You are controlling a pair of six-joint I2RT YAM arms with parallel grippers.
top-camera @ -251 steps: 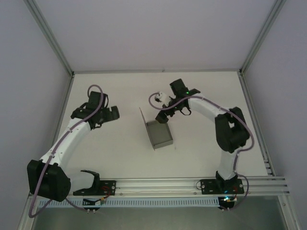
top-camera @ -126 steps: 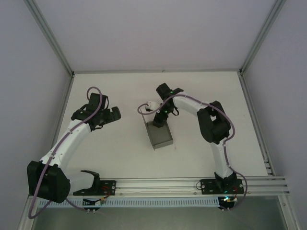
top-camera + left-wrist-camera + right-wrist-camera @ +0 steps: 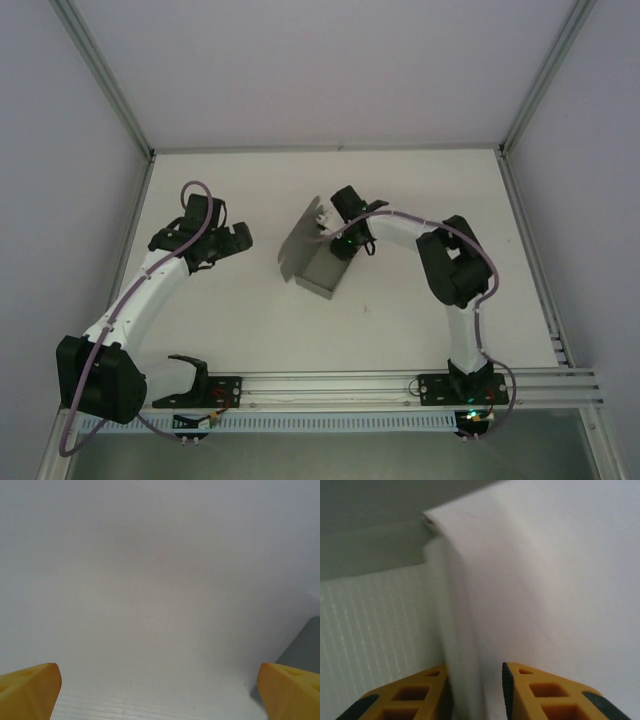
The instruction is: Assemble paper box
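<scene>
Step in hand: forming the walls, by my reading. The box [image 3: 318, 270] is partly built, with one flap [image 3: 298, 238] raised and not yet folded in.
Top view, box: grey, mid-table [image 3: 420, 190], between the arms and nearer the right one. It sits askew, its tall flap leaning out on the left side.
Top view, right gripper [image 3: 337, 240]: down at the box's far edge, touching it. The wrist covers the fingers, so the grip cannot be told from above.
Top view, left gripper [image 3: 232, 240]: well apart from the box, to its left, holding nothing.
Left wrist, fingers [image 3: 30, 690]: two yellow tips at the bottom corners, spread wide over bare table. A dark grey corner of the box [image 3: 306, 642] sits at the right edge, near the right tip but apart from it.
Right wrist, fingers [image 3: 540, 695]: drawn in on either side of a thin pale card wall [image 3: 465, 630], which runs up between them. I take it as a pinch on the box, though the card is blurred.
Next move calls for: a steady hold on that wall while the flap is turned inward. The left gripper would likely have to come across to brace or push, since thin card buckles easily.
View difference: the top view gives the box's pose and both arms, while the right wrist view gives the grip itself.
</scene>
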